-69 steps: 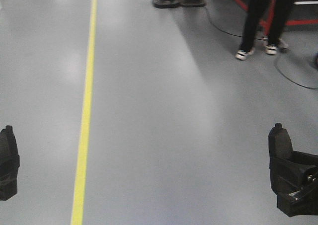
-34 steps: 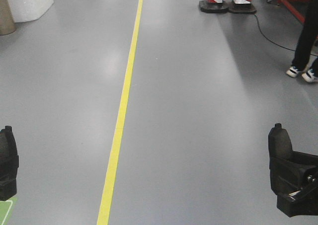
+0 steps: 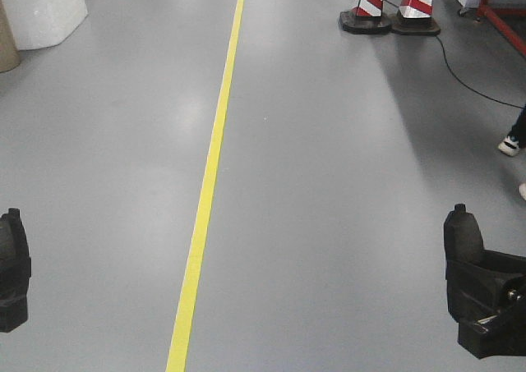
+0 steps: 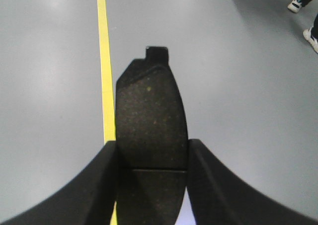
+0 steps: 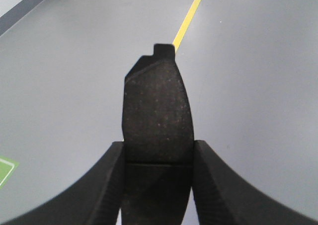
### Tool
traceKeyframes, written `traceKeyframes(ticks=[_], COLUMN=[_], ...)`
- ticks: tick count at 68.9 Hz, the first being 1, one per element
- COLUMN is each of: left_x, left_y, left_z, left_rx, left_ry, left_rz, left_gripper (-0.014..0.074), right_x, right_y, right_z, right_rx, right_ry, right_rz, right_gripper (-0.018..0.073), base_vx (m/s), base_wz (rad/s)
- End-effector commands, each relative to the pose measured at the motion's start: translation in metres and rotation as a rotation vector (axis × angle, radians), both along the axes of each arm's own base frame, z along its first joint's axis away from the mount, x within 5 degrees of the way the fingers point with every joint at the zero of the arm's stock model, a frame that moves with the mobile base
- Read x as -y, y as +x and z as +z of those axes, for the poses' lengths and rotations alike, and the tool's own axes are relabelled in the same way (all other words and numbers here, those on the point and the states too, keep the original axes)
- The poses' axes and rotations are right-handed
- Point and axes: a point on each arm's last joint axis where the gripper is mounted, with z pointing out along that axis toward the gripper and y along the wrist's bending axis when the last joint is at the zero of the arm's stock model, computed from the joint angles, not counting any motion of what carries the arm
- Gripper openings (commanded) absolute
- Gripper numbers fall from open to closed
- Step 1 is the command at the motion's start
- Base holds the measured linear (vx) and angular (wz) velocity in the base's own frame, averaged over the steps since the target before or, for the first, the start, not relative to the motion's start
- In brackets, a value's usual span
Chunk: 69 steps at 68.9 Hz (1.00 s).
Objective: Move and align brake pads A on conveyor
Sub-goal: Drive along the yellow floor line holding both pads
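Observation:
Each gripper holds one brake pad over a grey floor. In the left wrist view a dark speckled brake pad (image 4: 151, 115) stands upright between the fingers, its groove level with the fingertips, and my left gripper (image 4: 152, 146) is shut on it. My right gripper (image 5: 158, 146) is shut on a second brake pad (image 5: 156, 108) in the same way. In the front view the left gripper (image 3: 11, 273) sits at the left edge. The right gripper (image 3: 485, 306) sits at the lower right, its pad (image 3: 464, 234) pointing up. The conveyor is out of view.
A yellow floor line (image 3: 205, 191) runs away from me left of centre. Two red-and-white striped cones (image 3: 394, 6) stand at the back right, with a black cable (image 3: 468, 76) trailing from them. A person's shoe (image 3: 509, 144) shows at the right edge. A white block (image 3: 45, 6) stands back left.
The whole floor view has shifted. The yellow line, the cones and the person's feet have slid to the right and nearer. Both grippers keep their pads and their places in the picture.

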Motion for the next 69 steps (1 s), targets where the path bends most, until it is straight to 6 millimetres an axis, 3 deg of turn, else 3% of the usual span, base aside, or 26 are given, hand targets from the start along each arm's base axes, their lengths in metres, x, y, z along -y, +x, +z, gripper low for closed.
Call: traceKeyframes(ticks=[1, 69], left_x=[0.0017, 0.0017], left_y=[0.0046, 0.0048], left_z=[0.0155, 0.0154], left_rx=[0.110, 0.108], left_ry=[-0.031, -0.030], left_rz=[-0.005, -0.005], left_gripper=[0.0135, 0.0135], right_x=[-0.0012, -0.0012], right_y=[0.0036, 0.0036], right_z=[0.0177, 0.0177], right_rx=[0.116, 0.116], right_ry=[0.032, 0.032], right_rz=[0.004, 0.004], right_gripper=[-0.0010, -0.0010], base_vx=[0.54, 0.60], base_wz=[-0.02, -0.01])
